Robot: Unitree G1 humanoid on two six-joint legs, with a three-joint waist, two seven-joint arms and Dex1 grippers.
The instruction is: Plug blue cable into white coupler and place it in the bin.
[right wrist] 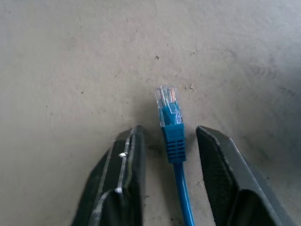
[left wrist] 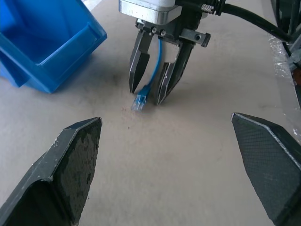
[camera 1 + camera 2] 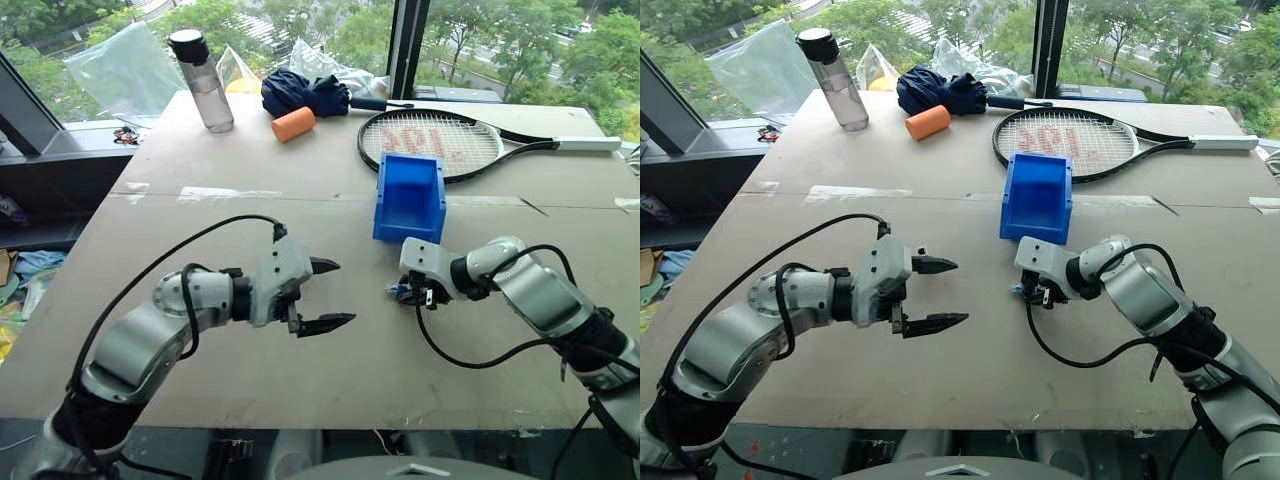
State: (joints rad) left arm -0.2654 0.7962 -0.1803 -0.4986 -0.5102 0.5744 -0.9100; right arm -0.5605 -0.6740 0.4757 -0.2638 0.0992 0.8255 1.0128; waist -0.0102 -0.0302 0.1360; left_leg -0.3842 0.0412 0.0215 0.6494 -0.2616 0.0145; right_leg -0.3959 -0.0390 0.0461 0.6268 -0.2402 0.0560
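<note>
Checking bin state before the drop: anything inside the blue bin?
The bin shows only bare blue walls and floor where visible; its near wall hides the lower front corner.

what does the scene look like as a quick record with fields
table: tan board
bin: blue, upright past the right gripper
cable: blue, clear plug pointing at the table, running between the right gripper's fingers
right gripper: tipped down over the table, fingers either side of the cable, a gap showing on both sides
left gripper: open, holding nothing, facing the right gripper
far end of table: racket, bottle, orange cylinder, folded umbrella
</note>
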